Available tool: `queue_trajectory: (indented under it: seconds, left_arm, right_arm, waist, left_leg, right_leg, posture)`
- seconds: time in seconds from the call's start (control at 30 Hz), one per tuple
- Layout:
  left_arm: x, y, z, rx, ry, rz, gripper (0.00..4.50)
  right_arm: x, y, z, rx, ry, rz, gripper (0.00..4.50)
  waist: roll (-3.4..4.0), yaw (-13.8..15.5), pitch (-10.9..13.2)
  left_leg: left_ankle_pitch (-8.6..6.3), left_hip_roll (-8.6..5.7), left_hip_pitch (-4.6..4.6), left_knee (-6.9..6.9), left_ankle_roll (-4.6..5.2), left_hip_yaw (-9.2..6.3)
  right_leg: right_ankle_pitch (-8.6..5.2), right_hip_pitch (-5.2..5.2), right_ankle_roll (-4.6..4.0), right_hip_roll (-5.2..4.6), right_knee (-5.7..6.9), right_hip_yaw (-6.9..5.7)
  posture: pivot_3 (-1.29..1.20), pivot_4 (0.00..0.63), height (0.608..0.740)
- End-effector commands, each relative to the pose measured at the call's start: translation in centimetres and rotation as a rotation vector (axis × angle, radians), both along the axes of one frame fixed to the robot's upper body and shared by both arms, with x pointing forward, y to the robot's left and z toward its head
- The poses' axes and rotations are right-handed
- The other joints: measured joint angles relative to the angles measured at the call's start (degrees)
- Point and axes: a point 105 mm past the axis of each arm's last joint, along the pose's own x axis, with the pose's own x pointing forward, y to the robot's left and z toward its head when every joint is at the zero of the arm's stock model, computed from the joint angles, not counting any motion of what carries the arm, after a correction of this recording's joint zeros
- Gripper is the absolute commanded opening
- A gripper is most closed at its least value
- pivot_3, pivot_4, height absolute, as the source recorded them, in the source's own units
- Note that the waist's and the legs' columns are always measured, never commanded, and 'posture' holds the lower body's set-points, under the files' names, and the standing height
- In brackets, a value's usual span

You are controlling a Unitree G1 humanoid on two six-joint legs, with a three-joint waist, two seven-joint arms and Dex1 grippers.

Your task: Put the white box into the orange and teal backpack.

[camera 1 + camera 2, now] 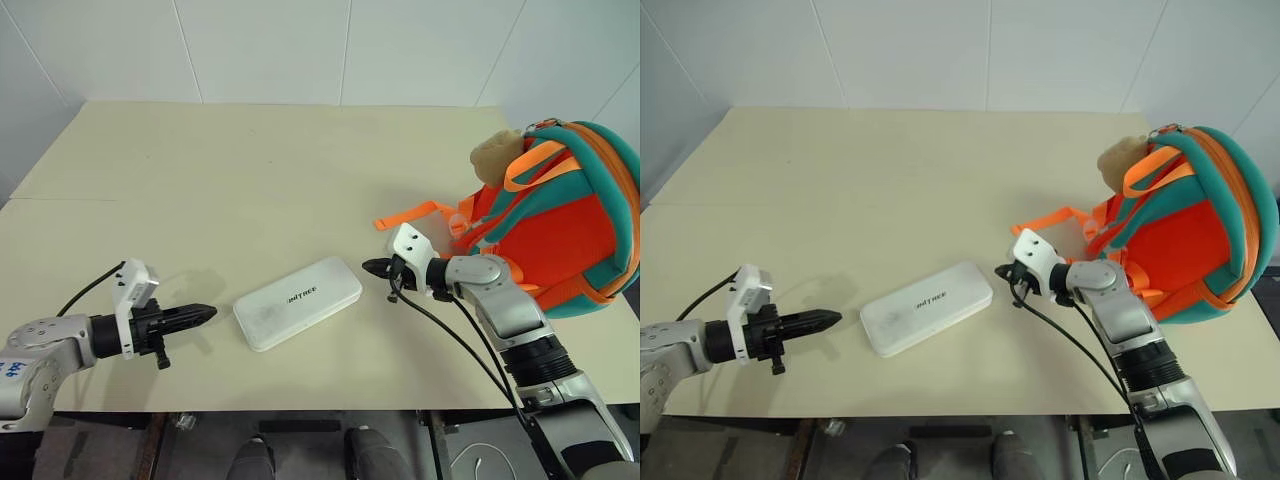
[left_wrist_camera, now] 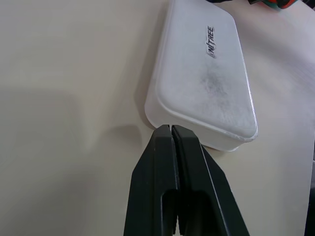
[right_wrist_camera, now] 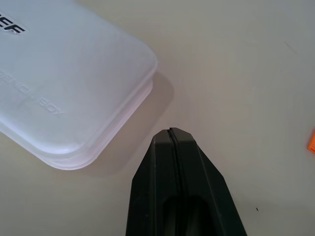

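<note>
left gripper (image 1: 205,314) + right gripper (image 1: 372,266) both pinched closed, empty | flanking white box (image 1: 298,302) | risk: squeezing ends, box popping up, missing backpack (image 1: 560,225)

The white box (image 1: 298,302) lies flat on the table (image 1: 250,170) near its front edge, about midway along it. The left hand (image 1: 205,314) is just off the box's left end, the right hand (image 1: 372,267) just off its right end. The orange and teal backpack (image 1: 560,220) sits at the table's right edge, behind the right hand.
</note>
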Motion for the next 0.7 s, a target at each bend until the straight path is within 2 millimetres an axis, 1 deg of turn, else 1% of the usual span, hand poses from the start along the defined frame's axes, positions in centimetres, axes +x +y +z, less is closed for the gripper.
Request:
queue_trajectory:
  seconds: [0.03,0.1,0.2,0.3,0.5,0.6,0.7]
  left_arm:
    - [0.2,-0.9,0.1,0.006,0.005,-0.026,0.05]
    - [0.6,-1.4,-0.5,0.021,0.018,-0.033,0.05]
    - [0.6,-2.1,-0.6,0.012,0.025,-0.051,0.05]
    - [0.9,-2.5,-0.8,0.006,0.021,-0.053,0.05]
    - [0.9,-3.0,-1.2,-0.001,0.026,-0.068,0.05]
    - [1.4,-3.0,-1.2,0.012,0.001,-0.054,0.05]
    - [1.9,-2.8,-1.1,0.021,-0.032,-0.043,0.05]
  right_arm:
    - [0.1,0.4,1.0,0.014,-0.041,0.007,0.00]
    - [0.3,0.5,0.7,0.007,-0.037,-0.003,0.00]
    - [0.6,0.7,0.7,0.007,-0.041,-0.022,0.00]
    - [0.1,1.2,0.7,0.014,-0.036,0.005,0.00]
    - [-0.4,1.6,0.9,0.021,-0.028,0.029,0.00]
    - [-1.6,2.2,0.9,0.027,-0.001,0.079,0.00]
    - [-2.0,2.1,0.8,0.023,0.008,0.083,0.00]
  waist:
    - [0.00,0.0,0.0]
    - [0.00,0.0,0.0]
    - [-0.01,-0.1,0.0]
    - [-0.01,0.0,0.0]
    - [-0.01,0.0,0.0]
    - [-0.01,0.0,0.0]
    - [-0.01,0.1,0.0]
  left_leg:
    - [0.00,0.00,0.00,-0.01,0.00,0.00]
    - [0.00,0.00,0.00,-0.03,0.00,0.00]
    - [0.00,0.00,0.01,0.01,0.00,0.01]
    - [0.00,0.00,0.00,0.00,0.00,0.00]
    - [0.00,0.00,0.00,0.00,0.00,0.00]
    - [0.00,0.00,0.00,0.00,0.00,-0.01]
    - [0.00,0.00,0.00,0.01,0.00,0.00]
  right_leg:
    - [0.00,0.00,0.00,0.00,0.00,0.00]
    - [0.00,-0.01,0.00,0.00,-0.01,0.00]
    - [0.00,0.00,0.01,0.00,0.01,0.01]
    - [0.01,0.00,0.01,0.00,0.01,0.01]
    - [0.01,0.00,0.02,0.00,0.00,0.01]
    - [0.01,0.00,0.02,0.01,0.00,0.01]
    - [0.01,0.00,0.02,0.01,0.01,0.01]
  posture:
    - [0.00,0.150,0.740]
    - [0.00,0.150,0.740]
    - [0.00,0.150,0.740]
    - [0.00,0.150,0.740]
    - [0.00,0.150,0.740]
    - [0.00,0.150,0.740]
    - [0.00,0.150,0.740]
